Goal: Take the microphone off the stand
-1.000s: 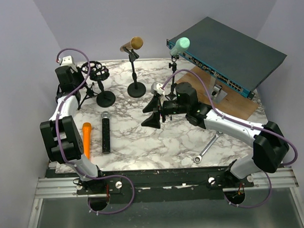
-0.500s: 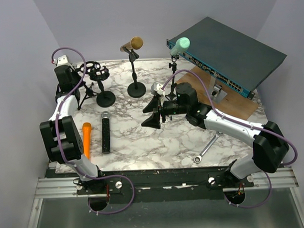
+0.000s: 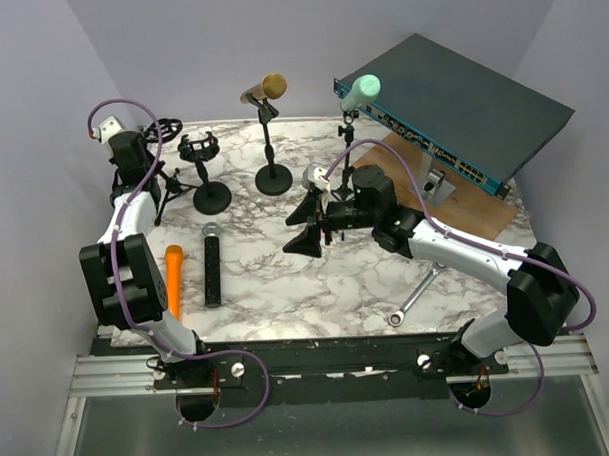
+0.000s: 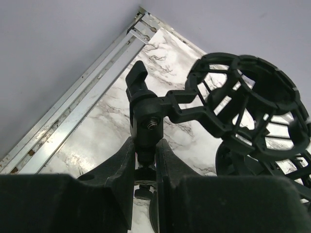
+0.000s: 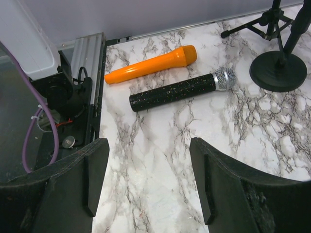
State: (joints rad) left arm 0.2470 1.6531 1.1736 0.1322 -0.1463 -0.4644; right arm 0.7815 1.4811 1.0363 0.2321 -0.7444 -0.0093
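A gold microphone [image 3: 265, 87] sits in a clip on a round-based stand [image 3: 274, 179] at the back. A mint-green microphone [image 3: 361, 89] sits on another stand behind my right arm. My left gripper [image 3: 148, 165] is at the far left, shut on the stem [image 4: 146, 145] of a small black tripod stand whose clip [image 4: 137, 80] is empty. My right gripper [image 3: 306, 224] is open and empty above mid-table. An orange microphone [image 3: 173, 278] and a black one with a silver grille [image 3: 212, 263] lie on the table; both also show in the right wrist view [image 5: 150, 64] [image 5: 182, 90].
A black shock mount [image 3: 199, 147] on a round base [image 3: 211, 197] stands right beside the tripod stand and also shows in the left wrist view [image 4: 248, 107]. A dark rack unit [image 3: 460, 97] lies on a wooden board [image 3: 469, 207] at the back right. A wrench [image 3: 412, 299] lies front right.
My left wrist has shifted a little to the left and its gripper has closed on the tripod stand. The right arm and the microphones have not moved.
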